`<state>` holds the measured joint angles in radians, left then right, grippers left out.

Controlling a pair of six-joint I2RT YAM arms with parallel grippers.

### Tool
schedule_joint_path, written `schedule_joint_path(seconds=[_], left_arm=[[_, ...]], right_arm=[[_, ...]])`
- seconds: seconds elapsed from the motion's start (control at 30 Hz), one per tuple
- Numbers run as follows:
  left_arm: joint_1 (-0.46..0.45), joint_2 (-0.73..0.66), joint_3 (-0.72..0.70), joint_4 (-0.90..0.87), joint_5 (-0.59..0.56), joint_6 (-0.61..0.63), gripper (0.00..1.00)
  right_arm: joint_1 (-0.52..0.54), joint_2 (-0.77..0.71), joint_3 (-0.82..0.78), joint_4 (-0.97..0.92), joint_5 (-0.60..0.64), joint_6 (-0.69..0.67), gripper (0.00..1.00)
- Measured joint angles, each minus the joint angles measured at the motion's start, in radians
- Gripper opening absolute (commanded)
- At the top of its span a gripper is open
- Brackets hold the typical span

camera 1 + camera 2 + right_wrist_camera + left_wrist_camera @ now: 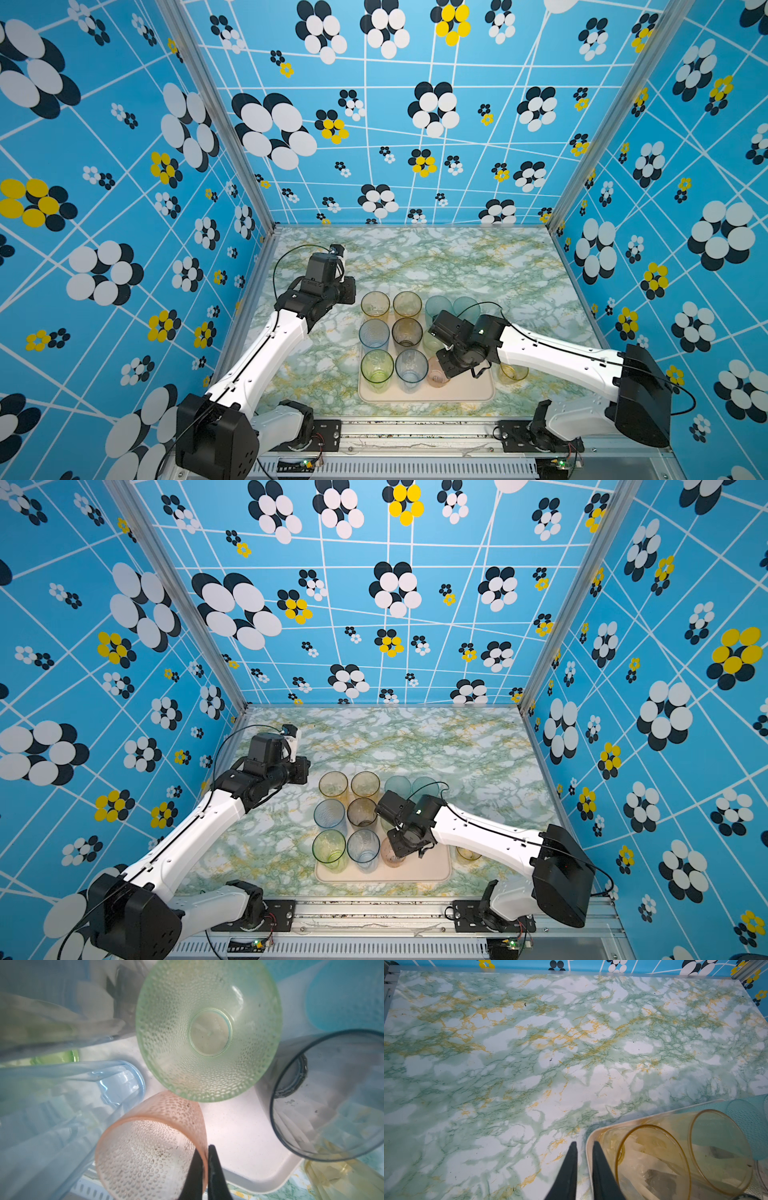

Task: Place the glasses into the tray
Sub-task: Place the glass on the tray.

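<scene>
While the right arm leans in over the tray (469, 392), which lies on the marbled table (457, 257) near its front edge, both top views show 6 tall tumblers (407, 332) standing upright in 2 columns of 3 on the tray's left part. 2 teal tumblers (438, 307) stand at its far end. A pink tumbler (436, 377) sits just beside the nearest blue glass, under the right gripper (449, 370), whose fingers the wrist hides there. A yellow tumbler (513, 372) stands on the table just outside the tray's right rim, beneath the right arm. The left gripper (347, 291) hangs off the tray's far left corner. From the left wrist, that gripper's 2 fingers (572, 1167) stand a slim gap apart with nothing between them, above the table beside the tray's rounded corner, where 2 amber tumblers (654, 1167) stand with a teal glass behind. From the right wrist, the right gripper is clamped on the pink tumbler's wall at the rim, 1 finger inside and 1 outside. That tumbler is over the tray near its front rim, though I cannot tell whether its base rests there. Just beside it stands a dimpled green tumbler (207, 1032). A smoky grey tumbler (332, 1095) and a blue tumbler (116, 1084) flank them.
</scene>
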<state>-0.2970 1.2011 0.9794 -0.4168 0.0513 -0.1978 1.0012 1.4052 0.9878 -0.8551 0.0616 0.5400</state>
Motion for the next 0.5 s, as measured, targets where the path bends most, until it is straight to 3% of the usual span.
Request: schedule_joint_path(seconds=[0.5], left_arm=[[0.0,0.0,0.0,-0.003,0.0,0.0,0.17]], right_arm=[[0.0,0.019,-0.006,0.01,-0.001,0.0,0.0]])
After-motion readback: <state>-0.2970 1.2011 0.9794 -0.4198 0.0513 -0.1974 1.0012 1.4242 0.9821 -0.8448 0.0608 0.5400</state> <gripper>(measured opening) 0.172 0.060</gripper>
